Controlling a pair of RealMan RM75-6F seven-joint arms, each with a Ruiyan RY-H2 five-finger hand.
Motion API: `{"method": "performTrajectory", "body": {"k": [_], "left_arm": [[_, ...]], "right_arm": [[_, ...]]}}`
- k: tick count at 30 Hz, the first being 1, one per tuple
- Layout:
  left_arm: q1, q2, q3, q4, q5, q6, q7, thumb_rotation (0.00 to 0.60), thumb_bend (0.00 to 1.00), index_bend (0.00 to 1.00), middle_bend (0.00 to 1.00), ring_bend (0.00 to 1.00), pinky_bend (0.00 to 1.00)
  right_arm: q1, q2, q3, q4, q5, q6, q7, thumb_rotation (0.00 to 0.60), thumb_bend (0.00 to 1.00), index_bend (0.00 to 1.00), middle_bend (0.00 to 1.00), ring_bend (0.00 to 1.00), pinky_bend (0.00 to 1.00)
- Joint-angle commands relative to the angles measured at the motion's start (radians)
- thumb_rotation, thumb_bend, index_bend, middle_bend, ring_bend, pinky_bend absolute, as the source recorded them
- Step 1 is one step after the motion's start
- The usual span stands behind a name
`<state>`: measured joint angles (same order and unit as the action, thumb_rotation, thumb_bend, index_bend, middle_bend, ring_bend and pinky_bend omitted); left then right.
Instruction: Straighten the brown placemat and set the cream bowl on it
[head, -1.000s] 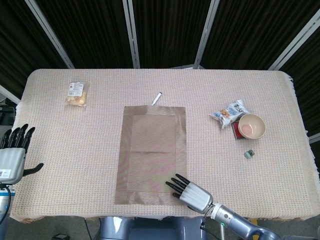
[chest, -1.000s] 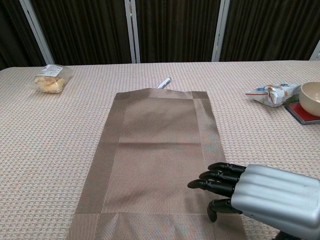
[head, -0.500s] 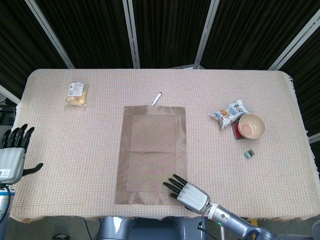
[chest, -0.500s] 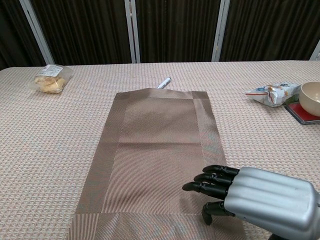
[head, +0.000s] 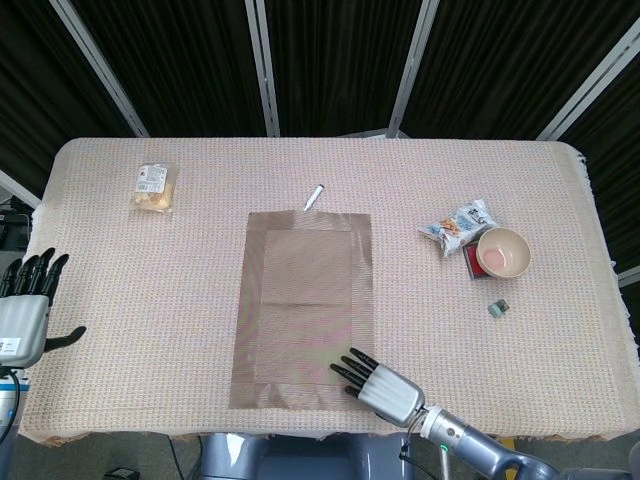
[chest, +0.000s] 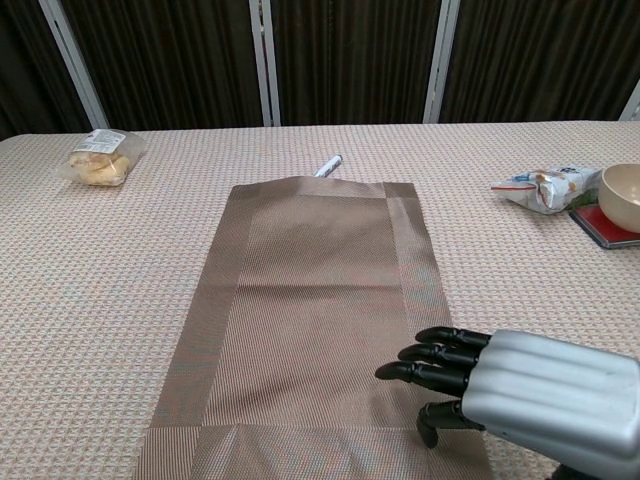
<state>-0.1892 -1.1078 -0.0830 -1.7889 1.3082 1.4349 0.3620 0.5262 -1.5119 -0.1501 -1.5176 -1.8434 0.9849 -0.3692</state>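
The right hand (chest: 520, 390) is laid, fingers (chest: 425, 362) spread and empty, on the brown placemat (head: 300, 305) near the worktop's front edge, seemingly to square it.

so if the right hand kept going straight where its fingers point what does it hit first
Probably nothing solid: the right hand points up-left across the brown placemat, already under its fingertips. Height above it is unclear.

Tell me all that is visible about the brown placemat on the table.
The brown placemat is a woven-looking rectangle with a darker border band. It lies flat on the tablecloth, long side running away from the robot, with a faint crease across its middle. The right hand is over its near right corner. A pen lies just beyond its far edge.
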Motion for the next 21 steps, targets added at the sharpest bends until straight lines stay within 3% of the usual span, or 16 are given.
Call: {"method": "performTrajectory", "body": {"k": [1,21], "left_arm": [[0.001,0.000,-0.001,0.000,-0.001,0.000,-0.001,0.600,0.03,0.00,0.00,0.00,0.00],[-0.003,0.002,-0.005,0.007,-0.008,-0.017,-0.008,0.600,0.03,0.00,0.00,0.00,0.00]], "right_arm": [[-0.002,0.002,-0.008,0.005,0.004,0.004,0.010,0.600,0.14,0.36,0.00,0.00,0.00],[0.021,-0.061,0.018,-0.002,0.043,-0.023,-0.024,0.600,0.14,0.36,0.00,0.00,0.00]]}}
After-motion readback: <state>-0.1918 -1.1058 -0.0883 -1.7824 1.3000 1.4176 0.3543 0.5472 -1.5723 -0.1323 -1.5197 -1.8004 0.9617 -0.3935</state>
